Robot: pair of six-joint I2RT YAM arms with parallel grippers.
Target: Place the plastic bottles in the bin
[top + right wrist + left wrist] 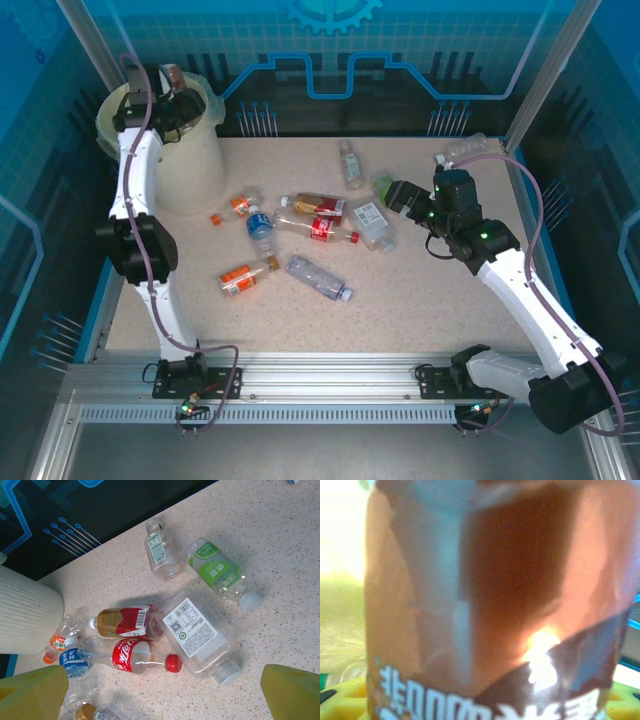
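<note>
A speckled beige bench (420,300) sits inside a blue-lit enclosure. Toward its middle the plastic bottles (320,230) lie scattered on their sides, an orange-labelled one (238,278) nearest. The right fingers (292,692) hang spread wide above them, with the square white-labelled bottle (197,630) and the red cola bottle (132,657) below and between them, untouched. At the far left, over the mouth of the bin (195,165), a brown-labelled bottle (510,590) stands close between the left fingers (345,707); whether they grip it I cannot tell.
</note>
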